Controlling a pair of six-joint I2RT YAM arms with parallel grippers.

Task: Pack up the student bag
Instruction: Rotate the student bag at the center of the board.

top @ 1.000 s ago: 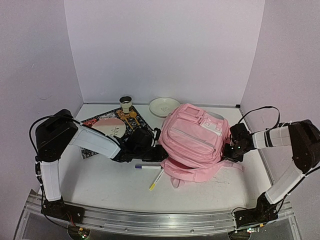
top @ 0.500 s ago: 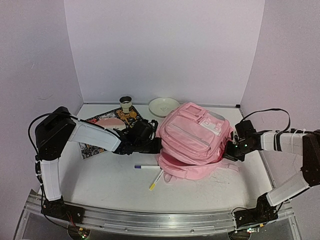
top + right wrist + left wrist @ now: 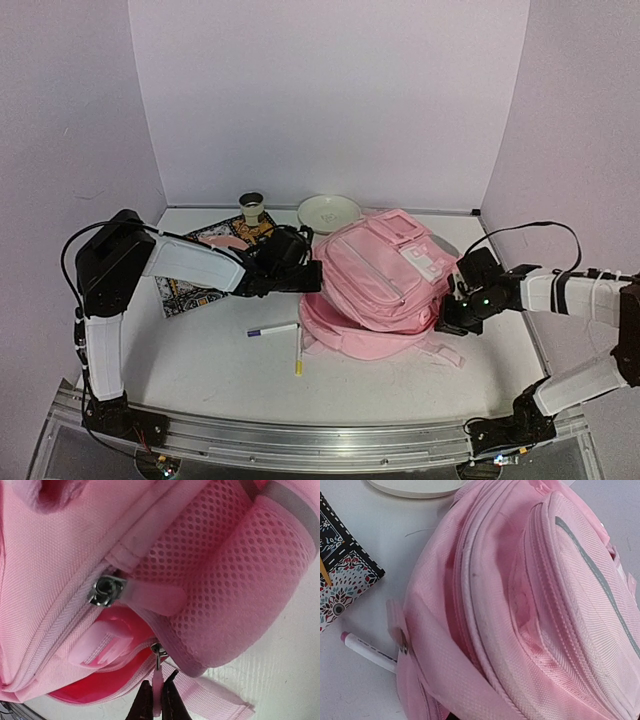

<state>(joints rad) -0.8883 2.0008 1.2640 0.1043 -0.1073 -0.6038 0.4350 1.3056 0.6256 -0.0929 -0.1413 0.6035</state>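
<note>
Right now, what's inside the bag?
Through the unzipped gap in the bag, only pink lining shows; the fabric covers everything deeper. The right claw pinches the zip pull.

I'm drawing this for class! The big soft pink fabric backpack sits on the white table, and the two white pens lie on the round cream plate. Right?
No. The top external view shows the blue-capped white pen and the yellow-tipped pen lying on the white table in front of the big soft pink fabric backpack, not on the round cream plate at the back.
</note>
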